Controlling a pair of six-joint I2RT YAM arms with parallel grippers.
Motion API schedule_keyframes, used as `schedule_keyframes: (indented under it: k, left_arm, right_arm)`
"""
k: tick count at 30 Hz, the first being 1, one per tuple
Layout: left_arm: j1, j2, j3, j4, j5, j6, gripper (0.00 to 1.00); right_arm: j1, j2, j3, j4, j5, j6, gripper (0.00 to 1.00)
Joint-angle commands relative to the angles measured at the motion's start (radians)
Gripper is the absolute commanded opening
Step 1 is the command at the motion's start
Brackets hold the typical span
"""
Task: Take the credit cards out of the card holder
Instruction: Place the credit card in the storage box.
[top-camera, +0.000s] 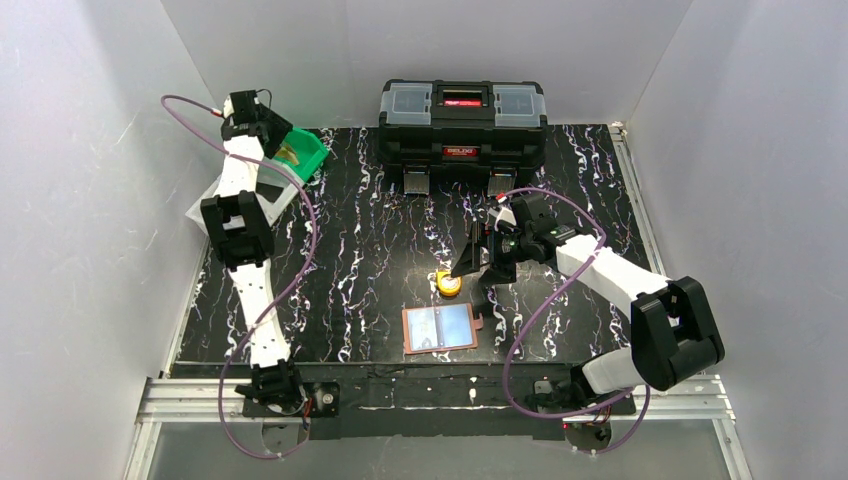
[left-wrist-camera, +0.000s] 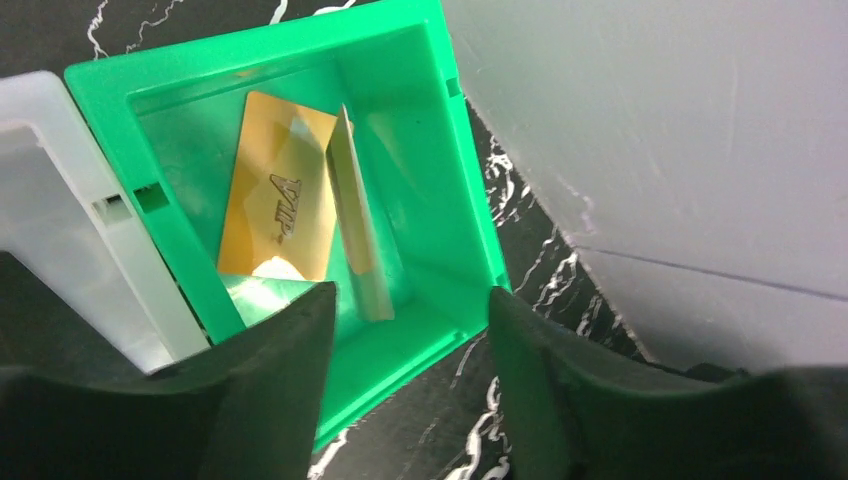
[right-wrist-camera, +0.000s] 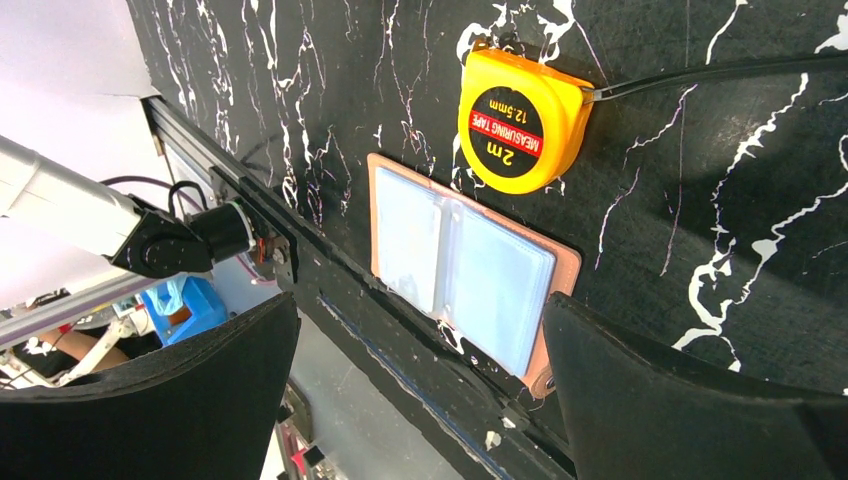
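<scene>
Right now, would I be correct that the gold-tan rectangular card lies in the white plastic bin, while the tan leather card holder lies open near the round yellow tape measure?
Not quite: the gold-tan rectangular card lies in the green plastic bin, not the white one, as the left wrist view shows. The rest stands: the tan leather card holder lies open near the round yellow tape measure.

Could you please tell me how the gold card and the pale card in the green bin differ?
The shiny gold rectangular card shows its broad face, with lettering; the pale cream card stands tilted on edge beside it, showing no print. Both sit inside the green plastic bin.
</scene>
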Motion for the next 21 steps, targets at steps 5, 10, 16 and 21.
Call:
schedule_keyframes:
  k: [5,10,16,21]
  left_arm:
    - [-0.001,-0.133,-0.015,0.005,-0.006,0.022,0.68]
    - [-0.004,-0.271,-0.133,-0.007,0.057,0.017,0.71]
    - [-0.059,-0.559,-0.451,-0.029,0.122,-0.014,0.72]
    - [-0.159,-0.792,-0.708,-0.093,0.172,0.019,0.72]
  right_arm:
    - [-0.005,-0.009,-0.001,0.016,-0.014,0.0,0.98]
    - [-0.005,-0.03,-0.009,0.007,0.011,0.009,0.98]
    - [-0.002,-0.042,-0.021,0.012,0.051,0.048,0.98]
    - [0.036,-0.055,-0.03,-0.007,0.113,0.071,0.98]
